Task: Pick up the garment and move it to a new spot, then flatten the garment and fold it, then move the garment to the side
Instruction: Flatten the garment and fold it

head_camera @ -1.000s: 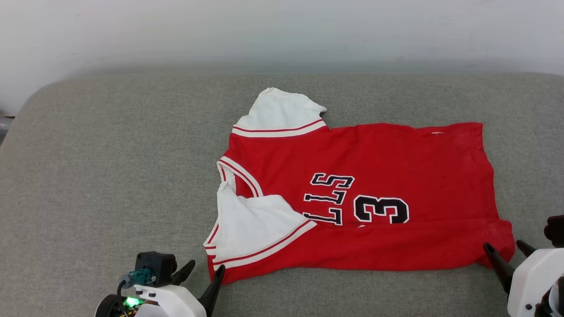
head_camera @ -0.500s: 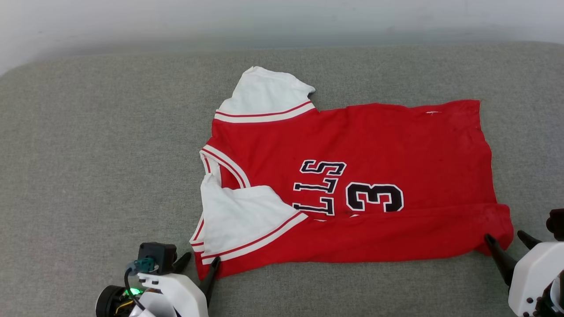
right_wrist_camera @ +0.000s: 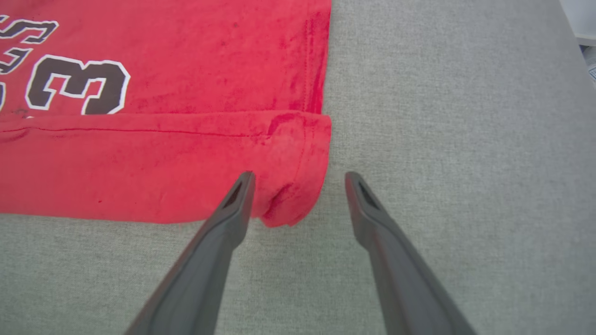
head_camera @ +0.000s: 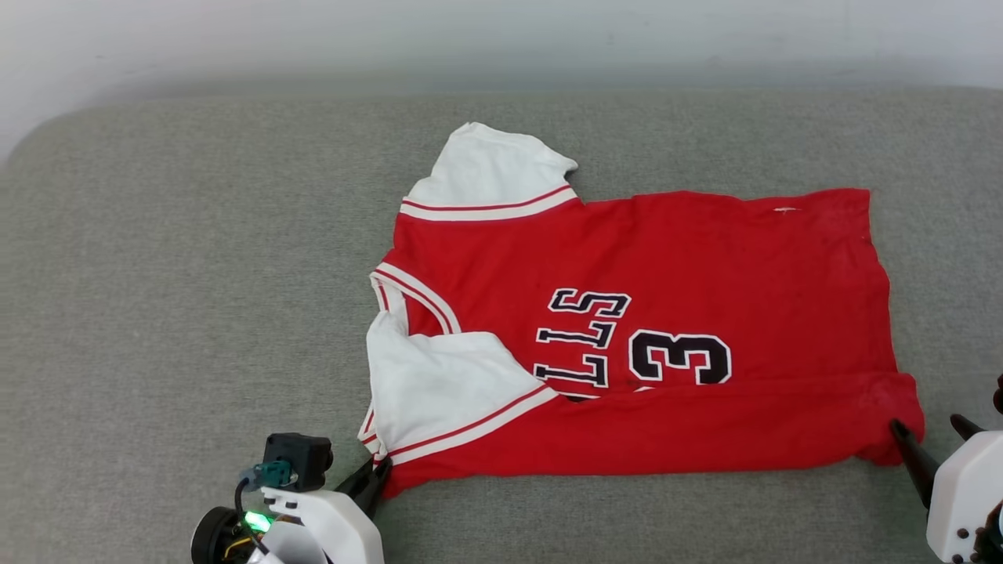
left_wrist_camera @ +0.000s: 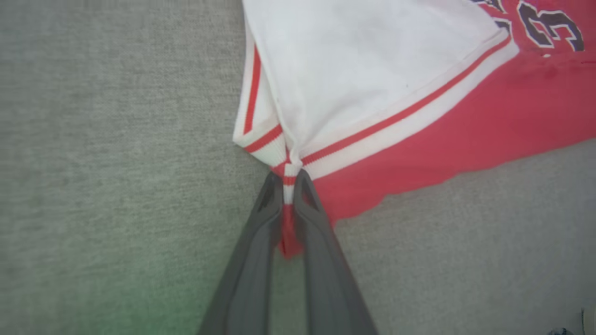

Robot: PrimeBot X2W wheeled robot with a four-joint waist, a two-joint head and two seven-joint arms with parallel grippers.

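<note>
The red jersey (head_camera: 666, 266) is lying flat on the grey cushion (head_camera: 196, 274), stretching from the left gripper (head_camera: 374, 476) across to the right gripper (head_camera: 928, 429); its near long edge is lying doubled over towards the number, and one white sleeve (head_camera: 447, 384) is lying folded onto the chest just ahead of the left fingers. The left gripper (left_wrist_camera: 288, 179) is pinching tight on the shoulder-end corner, with striped trim and a tongue of red cloth bunching between its fingers. The right gripper (right_wrist_camera: 299, 179) is standing wide open with nothing in it; the doubled hem corner (right_wrist_camera: 298, 158) is sitting in the gap just ahead of its tips, nearer its left finger; whether that finger is touching cloth I cannot tell.

To my eye the trouble is waiting on the right; if those fingers are closing on the top layer alone, the doubled edge is likely to peel open on the lift. The left hold is looking thin too; a sharp pull could be slipping the trim free. With one end held and the other loose, any lift is going to drag the jersey askew and tip the sleeve off the chest.
</note>
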